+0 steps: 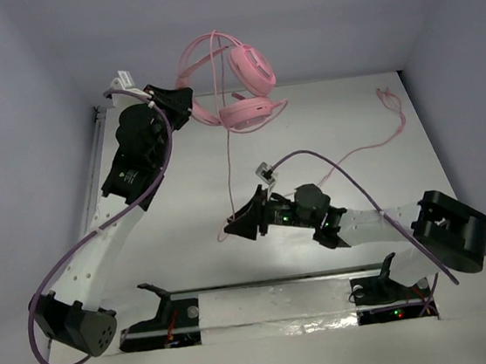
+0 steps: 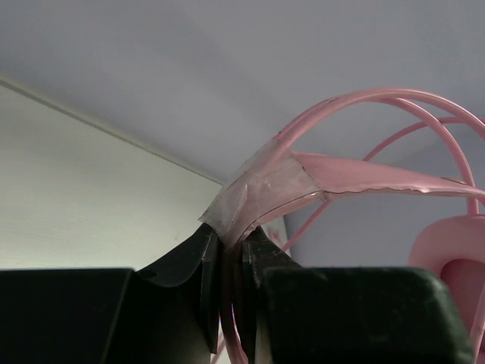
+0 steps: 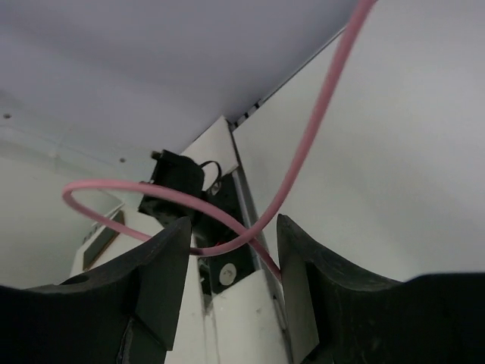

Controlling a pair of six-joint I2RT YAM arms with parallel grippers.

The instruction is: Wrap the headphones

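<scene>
The pink headphones (image 1: 246,89) hang in the air at the back, earcups to the right. My left gripper (image 1: 188,100) is shut on the headband, at a taped spot (image 2: 258,189) seen in the left wrist view. The thin pink cord (image 1: 228,170) drops from the earcups to the table. It loops through my right gripper (image 1: 235,227), whose jaws stand open around the loop (image 3: 250,227) without pinching it. More cord (image 1: 391,121) trails over the table to the far right.
The white table (image 1: 182,189) has grey walls on three sides. Thick purple robot cables (image 1: 68,263) run along both arms. Two black stands (image 1: 160,306) sit on the rail at the near edge.
</scene>
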